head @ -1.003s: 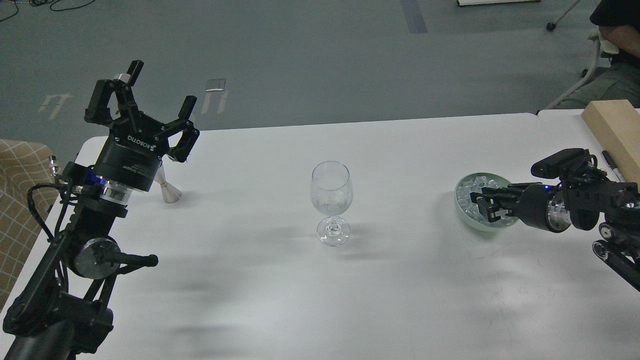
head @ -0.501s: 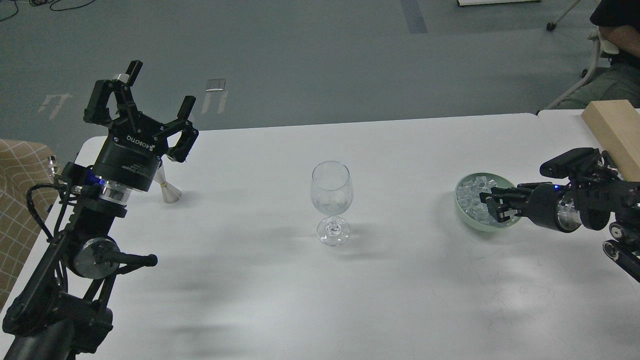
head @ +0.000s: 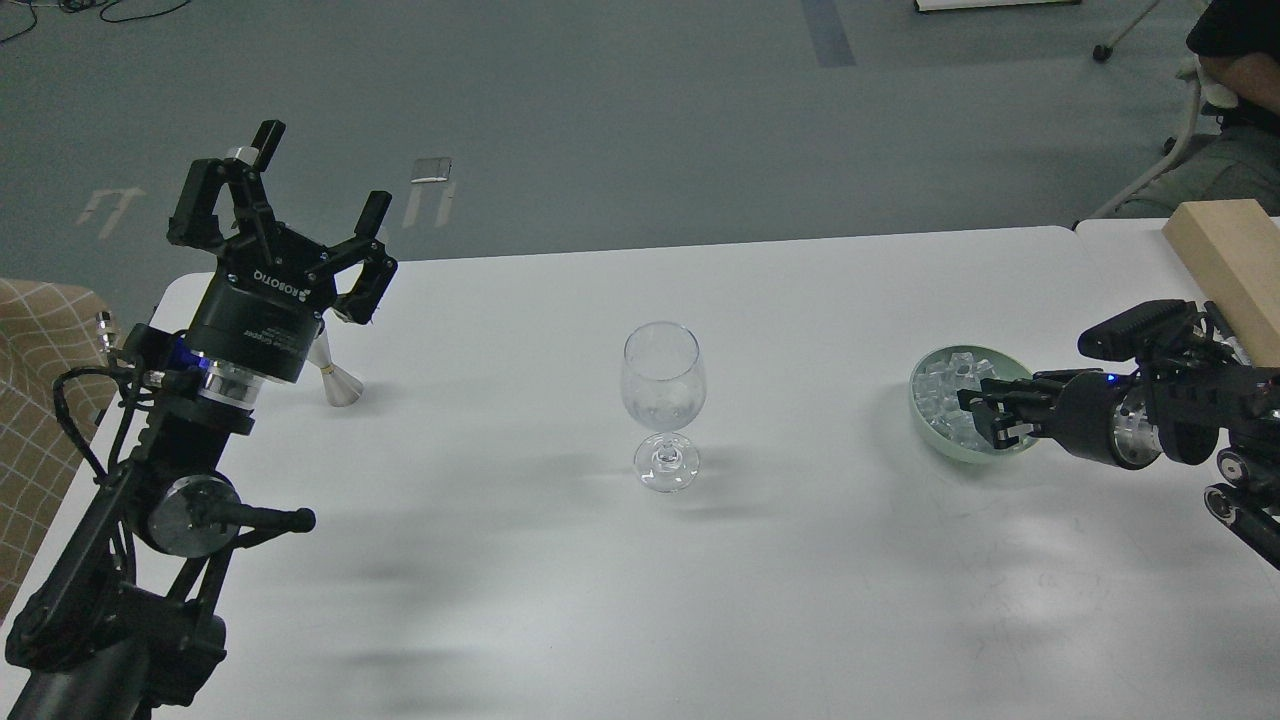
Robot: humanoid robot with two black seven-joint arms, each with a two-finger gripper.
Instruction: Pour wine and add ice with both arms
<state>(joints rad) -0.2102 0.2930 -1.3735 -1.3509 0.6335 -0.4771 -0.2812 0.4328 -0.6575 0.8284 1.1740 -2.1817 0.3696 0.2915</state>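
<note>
Midway, roughly. Wine glass stands mid-table with no ice in its bowl; no wine visible. Right gripper sits in the ice bowl, fingers curled over ice; actual hold unclear. Left gripper spread, empty, raised above a metal cone.

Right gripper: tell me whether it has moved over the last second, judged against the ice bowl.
Yes. The right gripper has drawn back toward the right edge of the view, across the green bowl of ice, which has stayed put.
</note>
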